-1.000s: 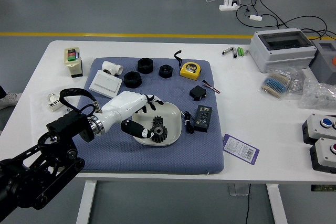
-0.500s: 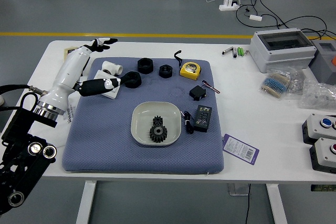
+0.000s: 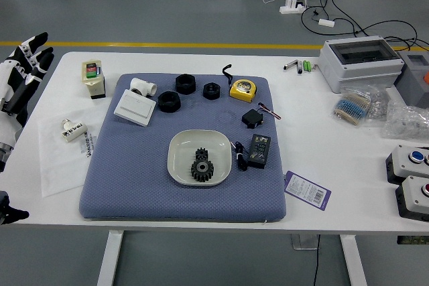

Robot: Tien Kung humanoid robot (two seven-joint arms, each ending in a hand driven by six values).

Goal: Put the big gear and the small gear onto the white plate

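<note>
At the picture's upper left edge is my left hand (image 3: 33, 65), beyond the table's left side, its fingers extended and holding nothing. Both gears lie in the white plate (image 3: 181, 152), which rests on the blue-grey mat. The big black toothed gear (image 3: 202, 171) is in the lower part of the plate. Just above it lies the small black gear (image 3: 201, 155), seeming to touch or overlap it. My right arm is out of view.
Black rings (image 3: 186, 84), a white box (image 3: 135, 107), a yellow tape measure (image 3: 242, 90) and a black adapter (image 3: 259, 151) surround the plate on the mat (image 3: 134, 185). A glue bottle (image 3: 93, 78) stands back left; a purple card (image 3: 307, 190) lies right.
My left hand has withdrawn from over the plate, moving left across the table and past its left edge. The gears now show uncovered in the same spot on the plate.
</note>
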